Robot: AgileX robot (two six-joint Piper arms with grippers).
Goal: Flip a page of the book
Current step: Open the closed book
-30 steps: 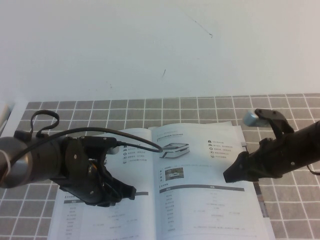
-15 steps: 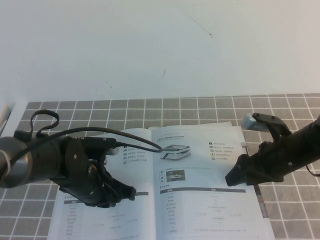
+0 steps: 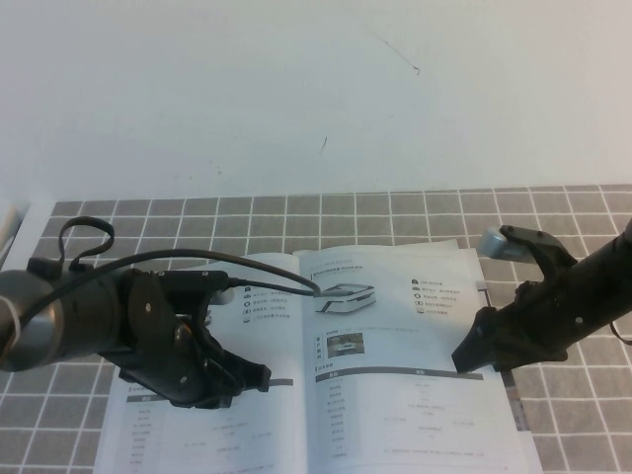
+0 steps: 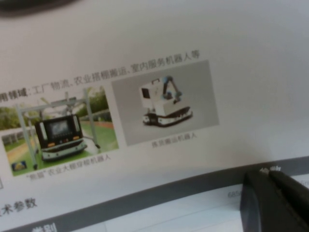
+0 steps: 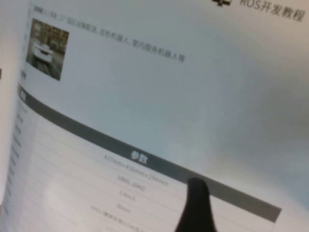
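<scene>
The book (image 3: 227,434) lies open on the tiled table. The page (image 3: 395,331) is its right-hand sheet, with a white flat vehicle photo (image 3: 346,294), an icon list and a grey-headed table. It lies almost flat. My left gripper (image 3: 259,378) is shut and rests on the left-hand sheet. In the left wrist view it (image 4: 269,173) touches a grey table header under two small robot photos. My right gripper (image 3: 462,357) is over the page's right part, near its outer edge. In the right wrist view its dark tip (image 5: 195,186) lies on the grey header bar (image 5: 120,150).
The grey tiled table (image 3: 395,209) stretches behind and beside the book up to a white wall. A white object (image 3: 8,222) shows at the far left edge. A black cable (image 3: 87,237) loops above my left arm.
My right gripper has shifted a little to the right and nearer along the page. My left gripper and the book have not moved.
</scene>
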